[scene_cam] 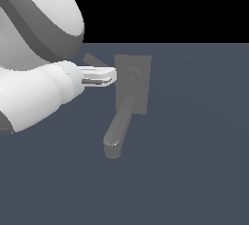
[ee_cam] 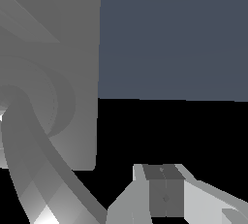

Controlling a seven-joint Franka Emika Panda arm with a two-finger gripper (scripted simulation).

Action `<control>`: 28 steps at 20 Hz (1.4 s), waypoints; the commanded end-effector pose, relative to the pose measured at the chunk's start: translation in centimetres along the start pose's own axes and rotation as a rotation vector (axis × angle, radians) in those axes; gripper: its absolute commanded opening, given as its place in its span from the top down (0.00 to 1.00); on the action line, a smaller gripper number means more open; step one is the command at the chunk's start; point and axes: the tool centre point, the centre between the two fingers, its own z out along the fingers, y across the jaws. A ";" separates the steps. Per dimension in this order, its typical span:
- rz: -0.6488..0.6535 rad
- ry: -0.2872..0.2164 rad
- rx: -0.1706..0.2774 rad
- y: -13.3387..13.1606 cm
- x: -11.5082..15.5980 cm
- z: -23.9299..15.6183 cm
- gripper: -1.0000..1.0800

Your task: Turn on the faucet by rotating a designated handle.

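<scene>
Gripper [scene_cam: 109, 77] sat at back plate's upper corner, on exterior view's left of faucet [scene_cam: 130, 92]. Jaws narrow, holding nothing. Handle [scene_cam: 93, 60], thin bar, slanted away just behind fingers; long axis diagonal. Spout [scene_cam: 118, 126] below, apart.

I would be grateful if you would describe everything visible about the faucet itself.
The faucet is a matte grey fixture lying on the dark blue-grey floor. It has a flat rectangular back plate, a round hub on it, and a thick rounded spout that runs out from below the hub and ends in a blunt tip. A thin bar, the handle, pokes out behind the white claw, which reaches the plate's edge; contact cannot be told.
</scene>
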 end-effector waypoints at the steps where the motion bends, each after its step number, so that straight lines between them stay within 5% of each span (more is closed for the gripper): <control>1: 0.004 -0.007 -0.003 -0.1 -1.3 0.0 1.00; 28: 0.005 -0.007 -0.004 -5.4 -7.3 0.0 1.00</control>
